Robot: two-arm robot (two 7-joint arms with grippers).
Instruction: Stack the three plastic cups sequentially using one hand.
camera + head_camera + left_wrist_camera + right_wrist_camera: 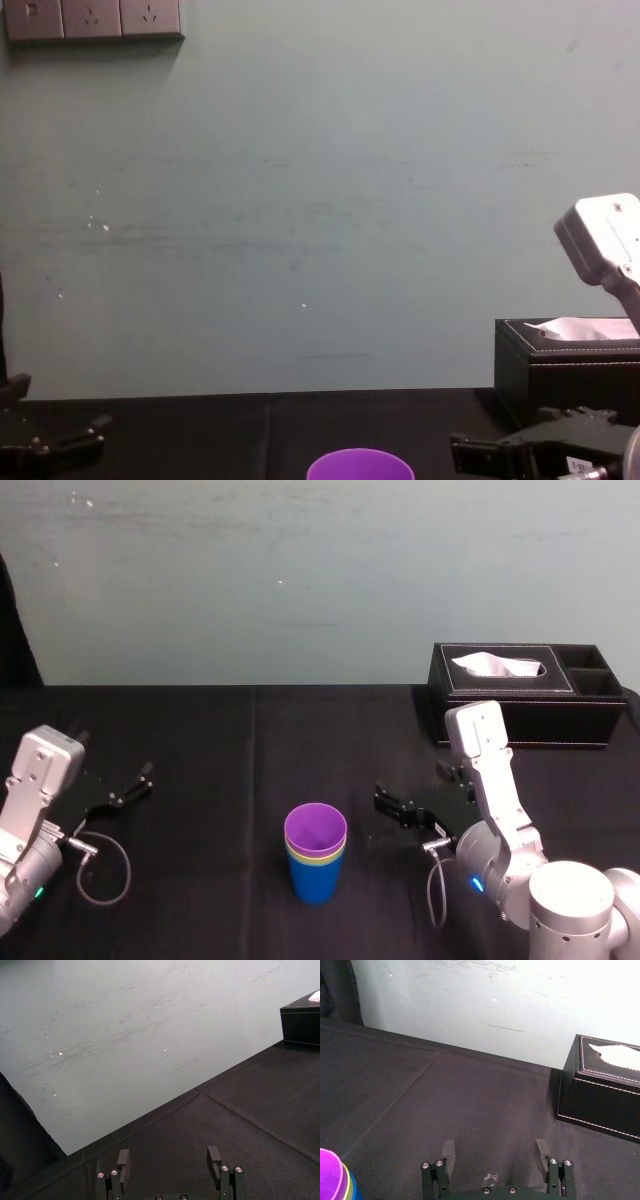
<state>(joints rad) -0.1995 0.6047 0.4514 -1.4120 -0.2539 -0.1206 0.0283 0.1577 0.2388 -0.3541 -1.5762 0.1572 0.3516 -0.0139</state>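
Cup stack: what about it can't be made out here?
- Yellow-green plastic cup: head view, body hidden inside the blue plastic cup; just a rim band.
- Purple plastic cup: chest view, cut by the bottom edge.
- Right wrist view: stack cut by the corner.

Three nested upright cups point(316, 862), purple innermost

Black tissue box point(560, 715) on dark tablecloth point(200, 770), pale wall point(300, 580), apparently three sockets point(92, 18)

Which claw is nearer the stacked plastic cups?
Right. The right gripper, open, sits just right of the purple-topped plastic cup stack; the left gripper, open, lies farther left.
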